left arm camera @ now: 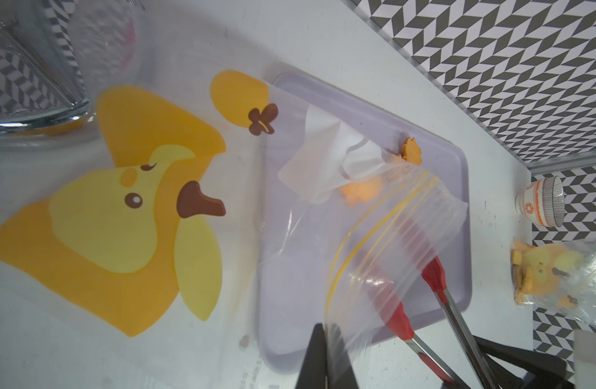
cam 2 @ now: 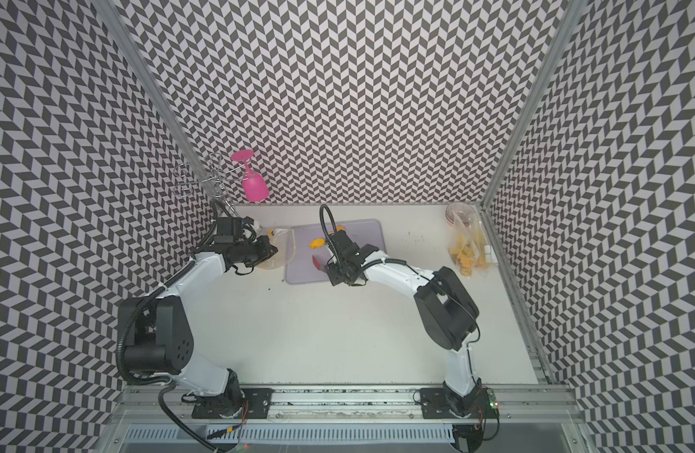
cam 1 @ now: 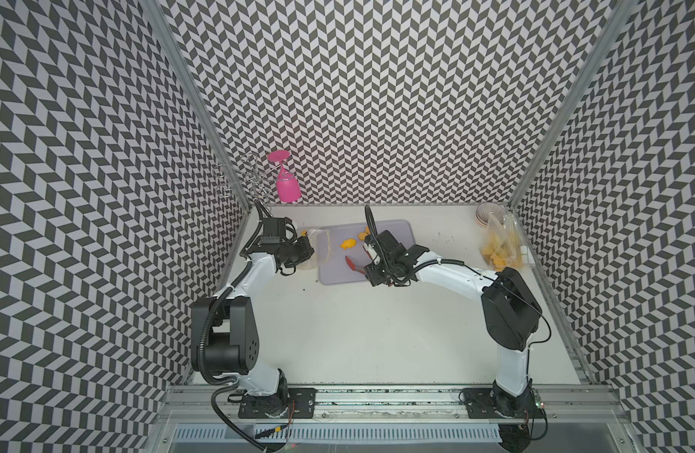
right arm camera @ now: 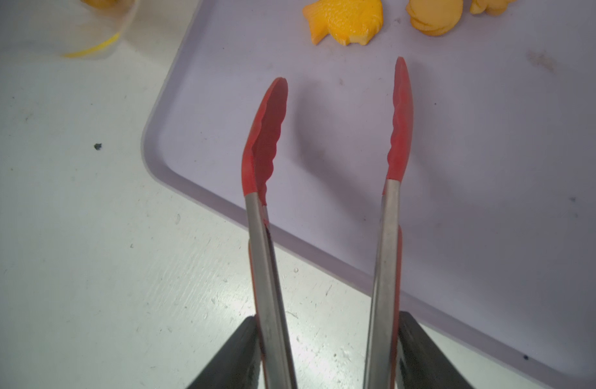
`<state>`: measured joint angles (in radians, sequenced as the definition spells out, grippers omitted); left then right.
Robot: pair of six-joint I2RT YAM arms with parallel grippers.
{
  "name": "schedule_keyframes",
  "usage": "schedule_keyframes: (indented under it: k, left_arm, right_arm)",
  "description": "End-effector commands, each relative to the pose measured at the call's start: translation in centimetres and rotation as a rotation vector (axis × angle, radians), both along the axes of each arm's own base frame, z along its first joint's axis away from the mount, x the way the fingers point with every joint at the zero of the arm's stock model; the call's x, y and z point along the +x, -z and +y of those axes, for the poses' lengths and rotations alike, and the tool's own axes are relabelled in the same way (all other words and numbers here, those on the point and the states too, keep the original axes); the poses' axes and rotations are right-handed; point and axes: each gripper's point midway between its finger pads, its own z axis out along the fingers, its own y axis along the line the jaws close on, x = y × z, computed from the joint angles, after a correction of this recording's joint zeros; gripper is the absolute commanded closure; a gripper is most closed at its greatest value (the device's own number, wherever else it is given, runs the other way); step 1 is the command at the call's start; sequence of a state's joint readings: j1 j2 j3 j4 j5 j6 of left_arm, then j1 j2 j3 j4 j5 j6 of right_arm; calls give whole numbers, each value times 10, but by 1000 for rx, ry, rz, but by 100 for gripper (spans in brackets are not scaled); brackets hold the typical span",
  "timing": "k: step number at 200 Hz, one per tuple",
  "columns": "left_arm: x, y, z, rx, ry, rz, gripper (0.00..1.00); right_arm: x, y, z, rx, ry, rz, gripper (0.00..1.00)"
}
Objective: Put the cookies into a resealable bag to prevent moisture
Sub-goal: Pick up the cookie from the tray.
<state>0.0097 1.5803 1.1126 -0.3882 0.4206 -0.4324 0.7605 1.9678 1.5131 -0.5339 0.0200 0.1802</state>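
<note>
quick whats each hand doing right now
left hand: closed on the bag
right hand: closed on the tongs, tongs open and empty

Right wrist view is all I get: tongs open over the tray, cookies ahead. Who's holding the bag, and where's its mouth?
Observer: The left gripper is shut on the rim of the bag. The mouth sits at the edge of the tray on the left arm's side.
Operator: Anything inside it?
Observer: Only a yellow duck print shows on it. I can't make out a cookie inside.
Operator: Any cookies off the tray?
Observer: Yes. A second bag with cookies in it lies in the far corner on the right arm's side, beside a bowl.
</note>
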Motion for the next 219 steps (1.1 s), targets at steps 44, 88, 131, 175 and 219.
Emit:
schedule_keyframes:
  k: [44,88,131,175,219]
  left_arm:
    - [2,-7,4,0,-8,-35,100]
    - [2,-7,4,-1,-9,-34,100]
    - [2,-6,4,-2,-9,-32,100]
    - [2,-4,2,-7,-3,-26,100]
    - [1,-3,-8,-11,33,-26,100]
  right_arm:
    - [29,0,17,43,17,-14,32]
    - [50,5,27,28,-1,-13,36]
    - [60,8,30,17,-5,-11,44]
    - [59,-9,23,20,9,-47,50]
    - [50,-46,5,41,42,-121,54]
